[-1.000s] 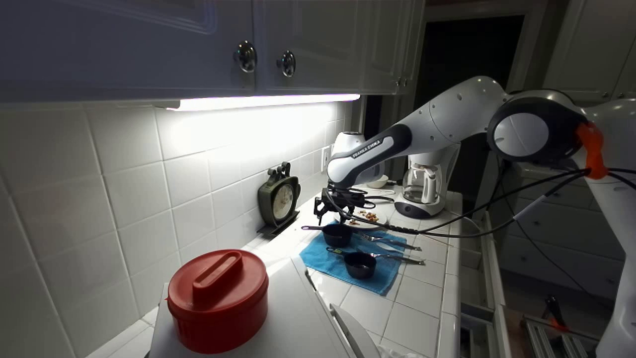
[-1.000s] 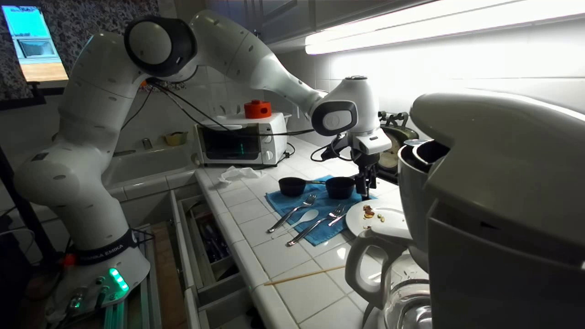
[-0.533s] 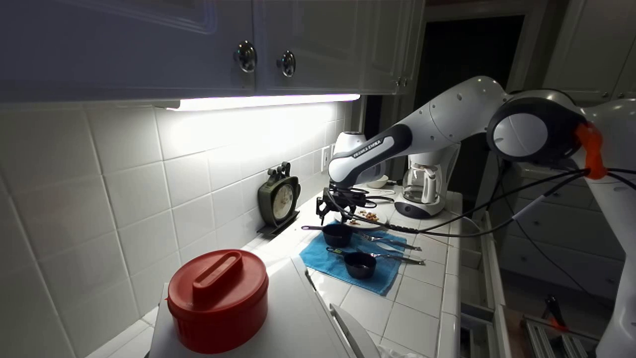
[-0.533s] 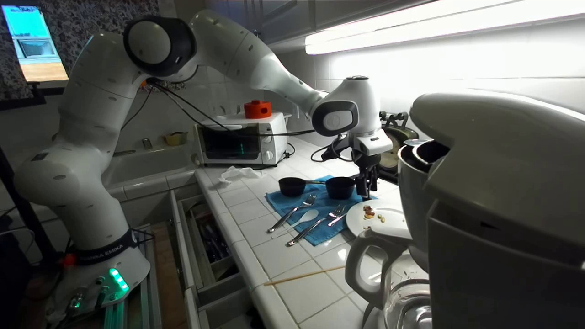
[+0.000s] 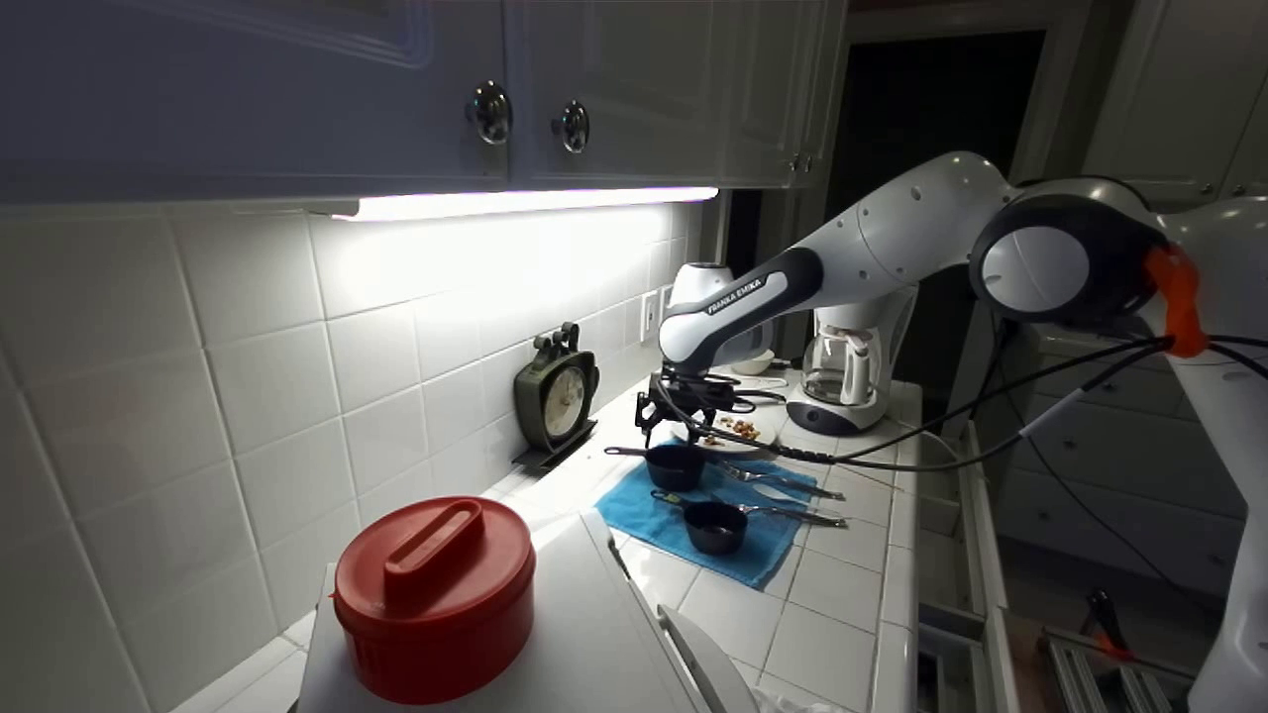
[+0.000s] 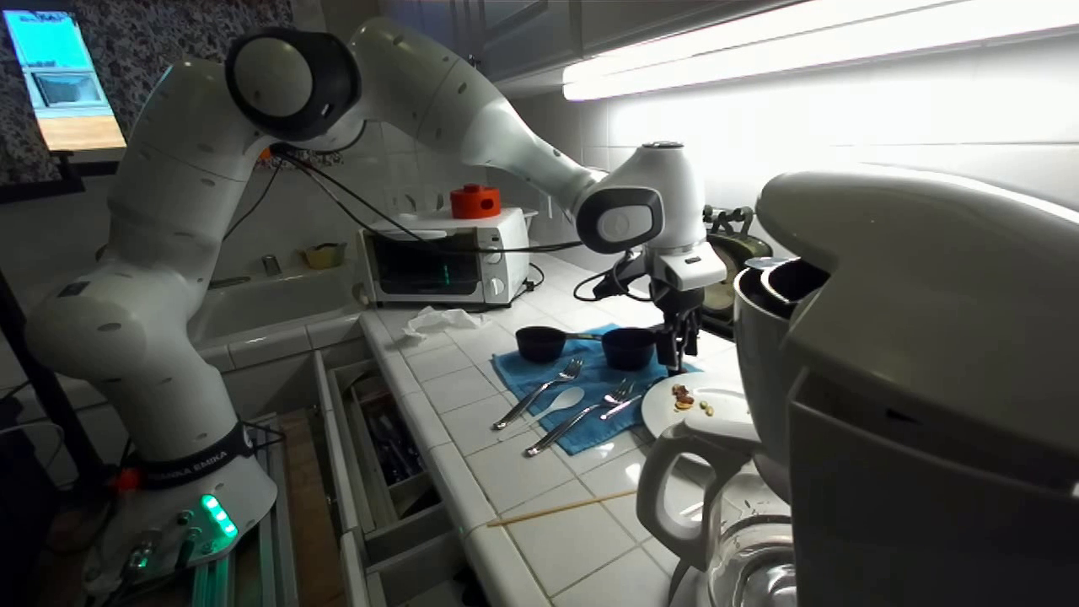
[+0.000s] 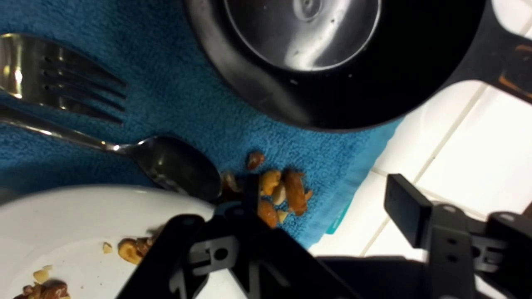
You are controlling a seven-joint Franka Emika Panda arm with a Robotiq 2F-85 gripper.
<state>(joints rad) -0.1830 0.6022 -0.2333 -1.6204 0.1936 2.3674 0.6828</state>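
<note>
Nuts (image 7: 293,193) on blue towel (image 7: 174,91), just beside one fingertip (image 7: 250,195) of spread pincer (image 7: 326,203).

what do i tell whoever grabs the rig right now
Gripper: open, fingers well apart, nothing held.
Where: loose nuts lie on the blue towel, close to the fingers; contact can't be told. The spoon lies between the fork and the plate in the wrist view. A black pan sits on the towel too.
Done: gripper is in place beside the loose nuts; other nuts are on the plate.
Left: nothing gripped yet; probably the loose nuts, judging by how close they are.
</note>
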